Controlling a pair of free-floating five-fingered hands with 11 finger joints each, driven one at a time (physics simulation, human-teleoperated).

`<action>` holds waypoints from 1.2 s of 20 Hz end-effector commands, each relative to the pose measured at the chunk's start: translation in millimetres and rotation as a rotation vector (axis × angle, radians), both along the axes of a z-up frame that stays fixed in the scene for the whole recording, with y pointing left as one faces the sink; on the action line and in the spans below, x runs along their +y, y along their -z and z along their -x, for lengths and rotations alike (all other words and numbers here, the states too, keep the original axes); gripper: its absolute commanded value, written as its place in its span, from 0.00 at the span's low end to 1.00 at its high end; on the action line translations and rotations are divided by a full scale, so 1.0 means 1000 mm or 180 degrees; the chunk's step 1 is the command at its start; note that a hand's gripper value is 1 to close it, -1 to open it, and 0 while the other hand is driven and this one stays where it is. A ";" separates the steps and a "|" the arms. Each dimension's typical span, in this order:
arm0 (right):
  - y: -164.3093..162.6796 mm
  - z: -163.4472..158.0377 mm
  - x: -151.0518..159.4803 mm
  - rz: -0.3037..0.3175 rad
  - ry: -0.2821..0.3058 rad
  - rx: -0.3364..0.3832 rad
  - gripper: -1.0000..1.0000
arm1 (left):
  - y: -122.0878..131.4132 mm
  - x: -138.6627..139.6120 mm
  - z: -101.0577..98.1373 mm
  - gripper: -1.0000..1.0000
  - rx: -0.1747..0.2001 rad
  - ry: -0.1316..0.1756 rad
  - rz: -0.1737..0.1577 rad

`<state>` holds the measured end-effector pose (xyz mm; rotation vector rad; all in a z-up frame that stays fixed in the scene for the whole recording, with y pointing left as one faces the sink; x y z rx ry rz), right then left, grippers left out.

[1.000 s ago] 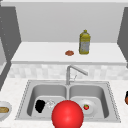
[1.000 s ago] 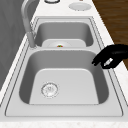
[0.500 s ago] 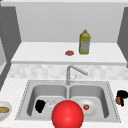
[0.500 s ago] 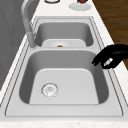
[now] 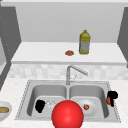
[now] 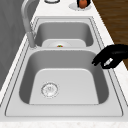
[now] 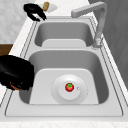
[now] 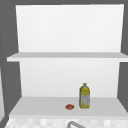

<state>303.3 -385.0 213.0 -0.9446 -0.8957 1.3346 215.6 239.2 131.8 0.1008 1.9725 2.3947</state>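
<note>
Front view: the left hand (image 5: 40, 106) hangs over the left basin of the sink (image 5: 25, 91), beside the drain (image 5: 51, 103); its finger state cannot be told here. The right hand (image 5: 112, 96) sits at the sink's right rim, fingers curled round an orange object (image 5: 108, 100). A plate (image 5: 91, 108) with a small tomato (image 5: 86, 107) lies in the right basin. A red ball (image 5: 67, 114) stands at the front edge. A yellow bottle (image 5: 84, 42) and a small brown item (image 5: 69, 53) rest on the shelf (image 5: 37, 53) behind the faucet (image 5: 72, 72). A bowl (image 5: 3, 110) sits at far left.

Left side view: the left hand (image 6: 110, 57) hovers above the near basin's front rim, fingers curled downward, holding nothing.

Right side view: the right hand (image 7: 17, 72) grips the orange object (image 7: 15, 86) at the near basin's rim, beside the plate (image 7: 70, 89).

Upper view: the yellow bottle (image 8: 84, 96) stands just beside the brown item (image 8: 69, 107).
</note>
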 end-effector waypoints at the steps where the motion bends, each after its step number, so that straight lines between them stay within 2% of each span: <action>1: 0.008 -0.003 0.031 0.0010 0.0000 0.0000 1.00 | 0.000 0.000 0.000 0.50 0.0000 0.0000 0.0000; 4: 0.019 -0.010 0.055 0.0024 0.0000 0.0000 1.00 | 0.000 0.000 0.000 0.50 0.0000 0.0000 0.0000; 9: 0.057 -0.032 0.094 0.0213 0.0001 0.0000 1.00 | 0.000 0.000 0.000 0.50 0.0000 0.0000 0.0000; 17: 0.123 -0.065 0.139 0.0205 -0.0020 -0.0031 1.00 | 0.000 0.000 0.000 0.50 0.0000 0.0000 0.0000; 24: 0.181 -0.089 0.146 0.0151 -0.0112 -0.0076 1.00 | 0.000 0.000 0.000 0.50 0.0000 0.0000 0.0000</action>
